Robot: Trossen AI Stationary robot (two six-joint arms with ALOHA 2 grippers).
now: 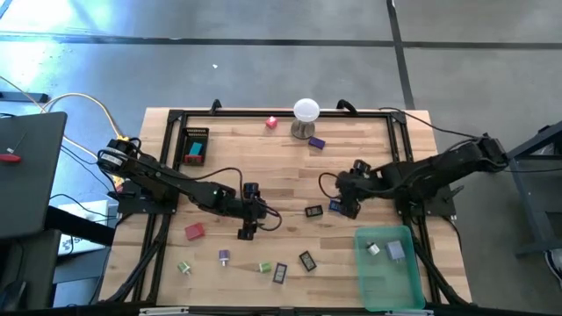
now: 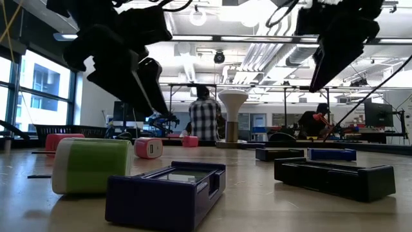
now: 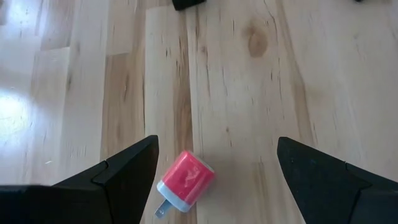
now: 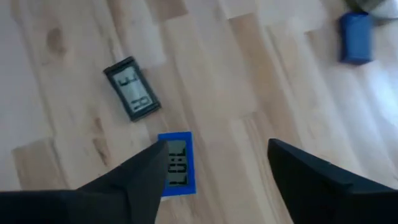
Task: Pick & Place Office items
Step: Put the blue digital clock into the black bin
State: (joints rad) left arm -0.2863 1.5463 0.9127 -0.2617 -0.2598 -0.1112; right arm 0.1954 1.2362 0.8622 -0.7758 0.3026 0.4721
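Note:
My left gripper (image 1: 248,231) (image 3: 217,149) hangs open just above the wood table. A small red plug-like piece with a pale blue end (image 3: 185,184) lies flat between its fingers, close to one of them and apart from the other. My right gripper (image 1: 345,207) (image 4: 217,146) is open in the air over a blue mini clock (image 4: 176,163), which lies flat beside one finger. A black mini clock (image 4: 132,88) lies a little farther off. Other office items are scattered along the near side: a red block (image 1: 194,231), green pieces (image 1: 184,267), and black clocks (image 1: 306,261).
A green tray (image 1: 411,283) at the near right holds two small pieces. A white ball on a metal stand (image 1: 306,114) stands at the far edge, with a pink piece (image 1: 272,123) and a purple piece (image 1: 317,141) beside it. A black box (image 1: 195,145) sits at the far left.

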